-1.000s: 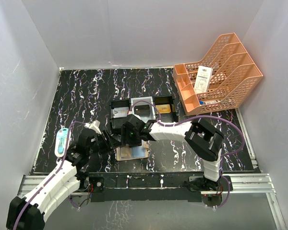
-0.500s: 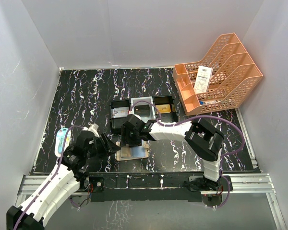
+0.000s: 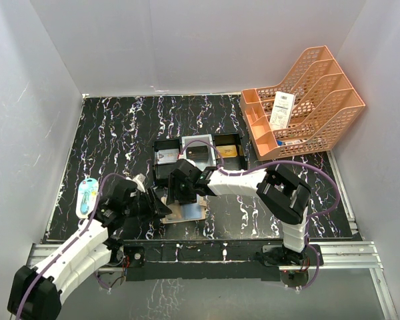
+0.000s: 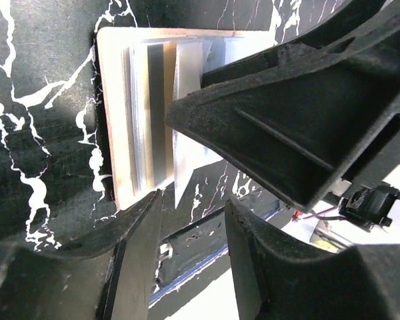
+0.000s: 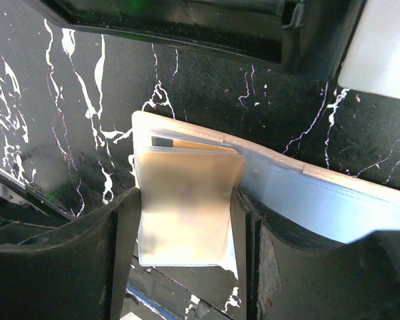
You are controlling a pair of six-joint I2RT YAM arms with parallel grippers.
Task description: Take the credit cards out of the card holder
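The left gripper point(image 4: 193, 199) has its fingers spread with nothing between them, tips just at the edge of the holder point(image 4: 110, 113). The holder lies open on the table point(image 3: 113, 133), near the front edge and between the two grippers. The right gripper point(image 5: 185, 193) pinches the holder's clear plastic sleeves by their side edges, and the sleeves stand up from the open holder.

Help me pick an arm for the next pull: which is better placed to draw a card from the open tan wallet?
Left. The right tool grips the clear plastic sleeves of the tan folding card holder; the left tool hangs open at its edge, holding nothing.
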